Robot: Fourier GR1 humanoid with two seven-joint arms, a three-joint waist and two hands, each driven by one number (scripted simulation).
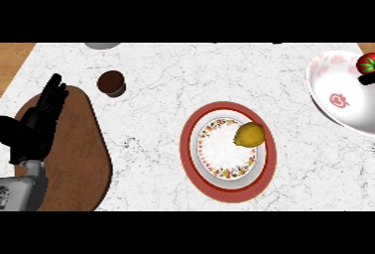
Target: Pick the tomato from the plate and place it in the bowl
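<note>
The red tomato [367, 62] with its green top shows at the right edge of the head view, over the inside of the white bowl [338, 99]. A black part of my right hand [368, 79] touches the tomato from below; the rest of that hand is cut off by the edge. Whether the tomato hangs in the hand or lies in the bowl cannot be told. The red-rimmed plate [227, 191] sits at the counter's middle with a yellow lemon [250, 134] on it. My left hand [38, 124] rests open at the far left, fingers up.
A brown cutting board [81, 163] lies under the left hand. A small dark cup [111, 82] stands behind it, and a grey object [102, 45] shows at the counter's back edge.
</note>
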